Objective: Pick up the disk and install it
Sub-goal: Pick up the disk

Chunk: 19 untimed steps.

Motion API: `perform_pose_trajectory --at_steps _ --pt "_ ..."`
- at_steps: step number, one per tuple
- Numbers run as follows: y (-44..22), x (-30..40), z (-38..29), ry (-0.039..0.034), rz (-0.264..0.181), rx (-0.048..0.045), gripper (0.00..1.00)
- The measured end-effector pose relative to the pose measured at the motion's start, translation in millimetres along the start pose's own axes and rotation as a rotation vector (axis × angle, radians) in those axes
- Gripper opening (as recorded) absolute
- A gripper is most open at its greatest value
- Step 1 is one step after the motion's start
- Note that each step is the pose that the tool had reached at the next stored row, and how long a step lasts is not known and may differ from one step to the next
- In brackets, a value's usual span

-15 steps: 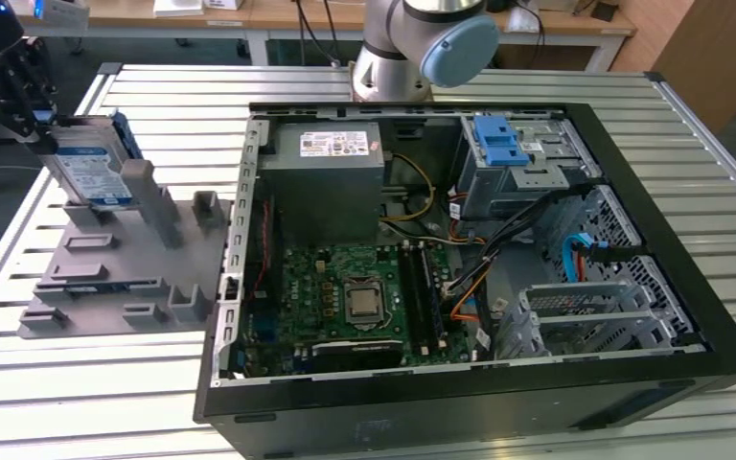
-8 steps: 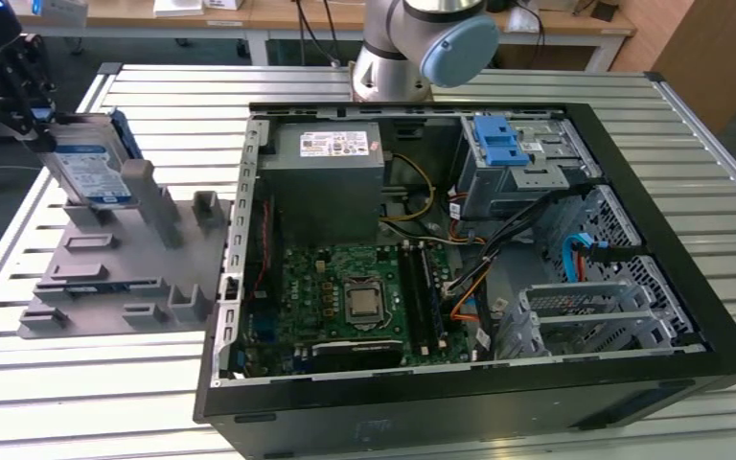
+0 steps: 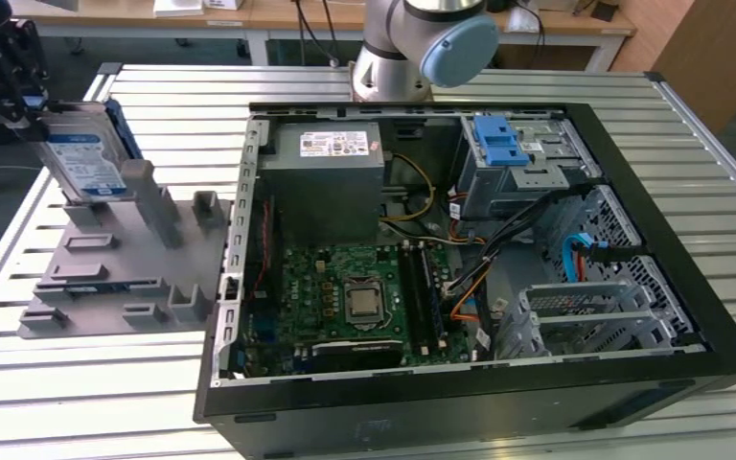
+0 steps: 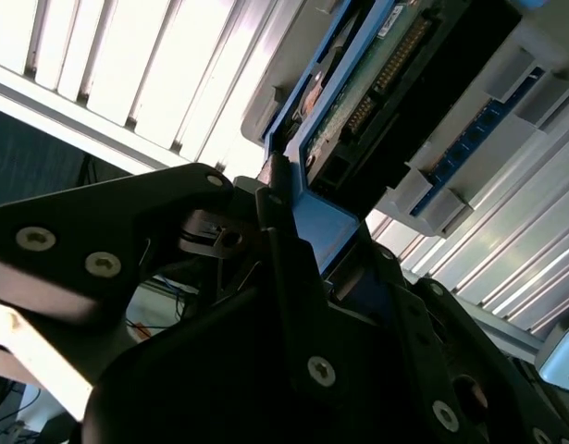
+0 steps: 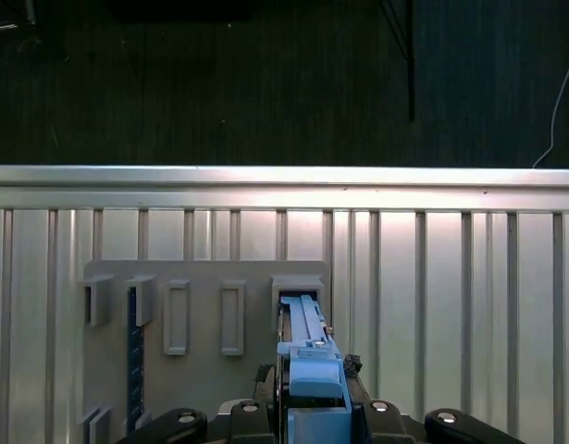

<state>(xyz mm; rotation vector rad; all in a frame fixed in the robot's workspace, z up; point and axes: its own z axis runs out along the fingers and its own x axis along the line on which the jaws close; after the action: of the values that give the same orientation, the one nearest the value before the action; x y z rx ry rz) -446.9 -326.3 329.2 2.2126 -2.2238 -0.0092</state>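
a: what is seen at the exterior view's left?

b: the pincer (image 3: 23, 96) is seen there, high over the worktop's (image 3: 87, 393) left edge, pointed downward and slightly tilted. it is clenched on the disk (image 3: 83, 158), which is gripped by its upper end and hung label outward, leaning a little.

a: and where is the disk placed with regard to the grey holder (image 3: 126, 259)?

b: its lower edge is found just at the holder's rear uprights. whether it is touching them cannot be told. in the first wrist view the disk's blue carrier (image 5: 312, 370) is seen end-on, lined up with a slot of the holder (image 5: 201, 305), with the slatted worktop (image 5: 451, 277) beneath.

a: is the grasp confirmed nearer by?

b: yes. in the second wrist view the blue carrier (image 4: 321, 222) is flanked by the black fingers (image 4: 284, 240) of the pincer (image 4: 307, 250), and the disk's underside (image 4: 395, 83) with its circuit board is extended away from them.

a: what is laid out further to the right?

b: the open computer case (image 3: 675, 374) is laid on its side, well apart from the disk. inside it, the power supply (image 3: 323, 182) and the motherboard (image 3: 342, 297) are seen toward its left, and a drive bay (image 3: 521, 168) with a blue latch toward its right.

a: and the arm itself?

b: its base (image 3: 413, 48) is mounted at the worktop's far edge, behind the case, and the wrist is reached out to the exterior view's left.
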Motion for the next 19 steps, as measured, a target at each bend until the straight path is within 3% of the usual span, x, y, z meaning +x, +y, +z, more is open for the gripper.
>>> perform_pose_trajectory --at_steps 19 --pt "0.3 -0.4 -39.4 0.0 0.0 0.0 0.36"
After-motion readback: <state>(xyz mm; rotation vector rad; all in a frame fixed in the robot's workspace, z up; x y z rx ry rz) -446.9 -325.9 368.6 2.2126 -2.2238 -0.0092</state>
